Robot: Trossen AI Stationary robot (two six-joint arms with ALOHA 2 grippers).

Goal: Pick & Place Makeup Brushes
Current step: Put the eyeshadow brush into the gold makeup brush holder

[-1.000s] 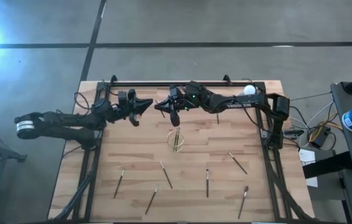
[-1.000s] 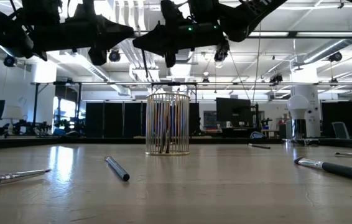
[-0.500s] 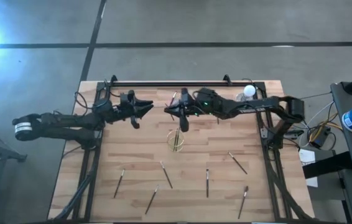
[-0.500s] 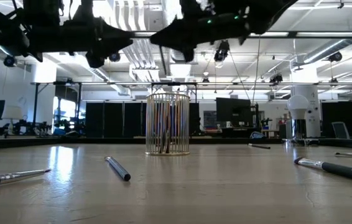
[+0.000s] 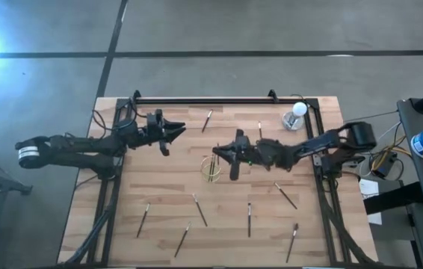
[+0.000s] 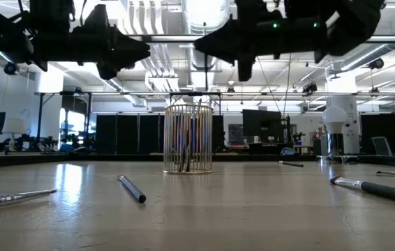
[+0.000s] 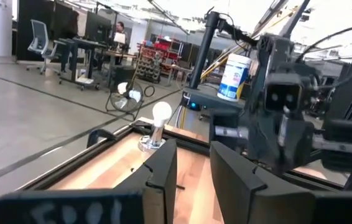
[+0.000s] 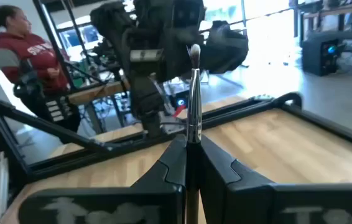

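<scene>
My right gripper (image 5: 219, 153) hangs level over the table's middle, shut on one makeup brush (image 8: 193, 93). It is just right of the wire cup (image 5: 211, 168), which stands upright and has dark brushes standing in it (image 6: 188, 138). My left gripper (image 5: 180, 128) hovers at the far left, open, with nothing between its fingers (image 7: 193, 168). Several more brushes lie flat on the wood: a row near the front edge (image 5: 199, 209) and two at the back (image 5: 207, 119). My right gripper pinches the brush between its two fingers, on the shaft just under the shiny ferrule (image 8: 193, 134). The fingers come at it level and lie across the brush. The brush stands upright in the hold, its bristle tip (image 8: 194, 51) up, clear of the table.
A white round-topped object (image 5: 299, 109) stands at the back right corner. A black rail (image 5: 204, 99) runs along the far edge, with frame bars down both sides. In the right wrist view a person in a red top (image 8: 23, 56) stands beyond the table.
My right gripper has carried the brush away from my left gripper, toward the table's near and right edges and a little down. It now sits beside the wire cup, and the gap between the two grippers has widened.
</scene>
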